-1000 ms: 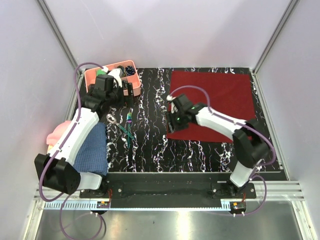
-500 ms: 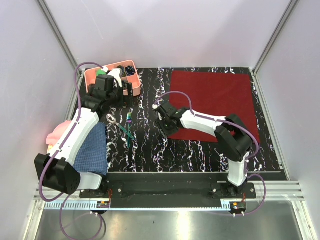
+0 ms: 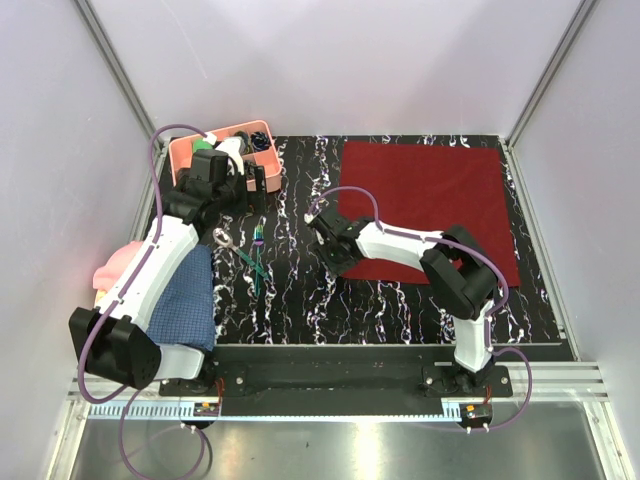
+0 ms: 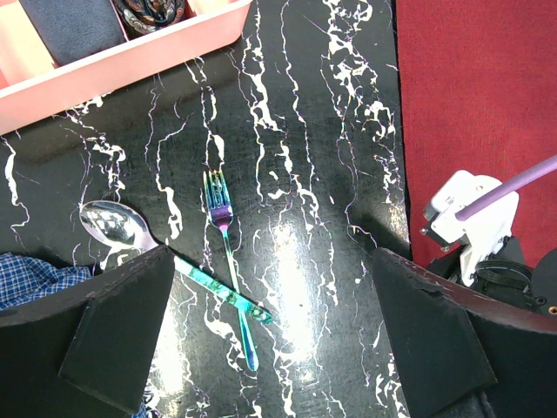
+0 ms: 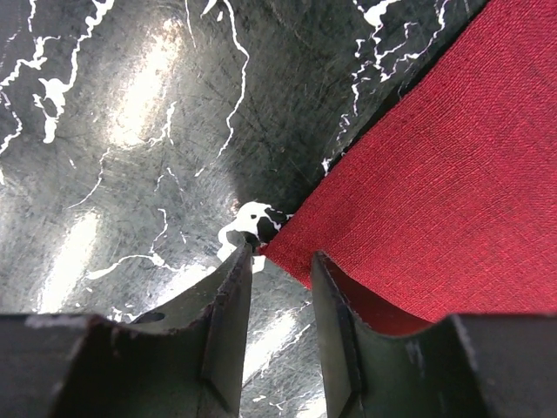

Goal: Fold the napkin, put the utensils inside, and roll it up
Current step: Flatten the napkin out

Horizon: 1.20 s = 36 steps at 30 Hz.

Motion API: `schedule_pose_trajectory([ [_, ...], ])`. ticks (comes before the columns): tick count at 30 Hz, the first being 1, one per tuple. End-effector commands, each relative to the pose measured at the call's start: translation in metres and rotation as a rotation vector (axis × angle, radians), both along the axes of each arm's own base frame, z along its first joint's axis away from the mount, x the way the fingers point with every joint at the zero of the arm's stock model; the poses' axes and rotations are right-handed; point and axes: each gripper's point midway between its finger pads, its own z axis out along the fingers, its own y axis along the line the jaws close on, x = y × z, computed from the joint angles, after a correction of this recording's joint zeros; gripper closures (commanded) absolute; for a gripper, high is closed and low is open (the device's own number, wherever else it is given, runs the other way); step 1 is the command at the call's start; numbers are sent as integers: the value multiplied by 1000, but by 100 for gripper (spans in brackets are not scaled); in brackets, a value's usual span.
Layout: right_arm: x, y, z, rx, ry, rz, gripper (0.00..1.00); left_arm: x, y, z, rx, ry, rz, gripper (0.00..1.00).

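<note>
While the napkin (image 3: 430, 200) lies flat and unfolded on the far right of the black, white-veined table (image 3: 290, 300), both arms reach out over the surface from the near edge.

From above, the right gripper (image 3: 335, 255) sits low at the napkin's near-left corner. Its wrist camera shows the gripper (image 5: 280, 261) with its two dark fingers (image 5: 228, 331) only narrowly parted and shiny table showing between them. The tip of the red corner (image 5: 287, 257) lies across the gap at the fingertips. The cloth edge rises slightly against the right-hand finger. Whether the cloth is touched there cannot be told.

On the left, the left gripper (image 3: 255, 185) hangs above the table just beside a pink tray (image 3: 215, 145) in the far-left corner. Seen from its wrist camera, this gripper (image 4: 274, 257) is spread wide and holds nothing.

Below it lie the utensils, well apart from the napkin. A fork (image 4: 228, 261) points its tines toward the tray, with a purple neck and a teal handle. A silvery spoon (image 4: 113, 225) lies to its left, bowl up, and its teal handle runs under or over the fork's handle so that the two cross. Which one is on top cannot be told.

A blue cloth (image 3: 190, 295) lies at the table's near-left edge, partly under the left arm, with its corner just beside the spoon. A pink cloth (image 3: 115, 262) shows beyond it, further left.
</note>
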Motion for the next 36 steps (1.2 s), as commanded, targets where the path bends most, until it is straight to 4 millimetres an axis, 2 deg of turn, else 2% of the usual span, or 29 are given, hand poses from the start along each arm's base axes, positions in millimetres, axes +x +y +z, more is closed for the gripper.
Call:
schedule_pose_trajectory([
  [1, 8, 5, 1, -21, -59, 19, 59, 8, -3, 16, -23, -65, -11, 1],
  [10, 1, 5, -15, -62, -44, 47, 67, 8, -3, 16, -29, -63, -10, 1],
  [14, -4, 9, -15, -47, -31, 61, 79, 7, -4, 16, -32, -60, -13, 1],
  [15, -6, 12, -13, -32, -23, 67, 86, 7, -4, 17, -34, -61, -12, 1],
  [18, -12, 18, -13, -4, 5, 75, 100, 7, -4, 17, -37, -62, -12, 1],
  [23, -24, 30, -13, 47, 52, 79, 100, 7, -4, 20, -42, -67, -10, 1],
  [26, -35, 43, -3, 103, 72, 87, 100, 7, 0, 21, -42, -73, 5, 1],
  [31, -63, 76, 32, 255, 107, 99, 100, 8, 10, 28, -40, -91, 45, 1],
  [34, -68, 84, 52, 318, 106, 89, 100, 8, 14, 29, -43, -93, 58, 1],
  [36, -61, 81, 63, 316, 50, 89, 100, 9, 15, 29, -46, -94, 65, 1],
])
